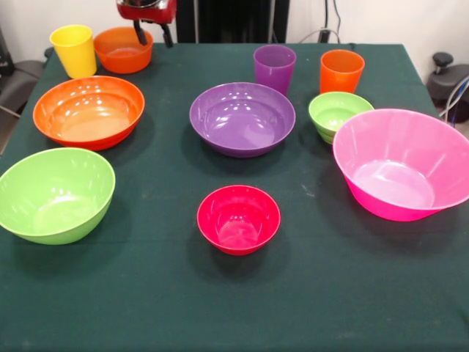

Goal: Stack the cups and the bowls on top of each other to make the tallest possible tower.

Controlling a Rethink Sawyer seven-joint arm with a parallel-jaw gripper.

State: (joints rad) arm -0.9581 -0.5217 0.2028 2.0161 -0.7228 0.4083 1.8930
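front view: dark green table (pixel 308 308) (cloth-covered); white wall (pixel 381 18) behind

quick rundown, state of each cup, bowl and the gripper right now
yellow cup: upright, empty
purple cup: upright
orange cup: upright
small orange bowl: upright, unstacked
large orange bowl: empty
purple bowl: empty
small green bowl: empty
pink bowl: empty
lime green bowl: empty
red-magenta bowl: empty
gripper: open, holding nothing

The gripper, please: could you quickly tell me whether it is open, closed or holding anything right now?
Gripper: open and empty, its two fingers spread apart above the small orange bowl.
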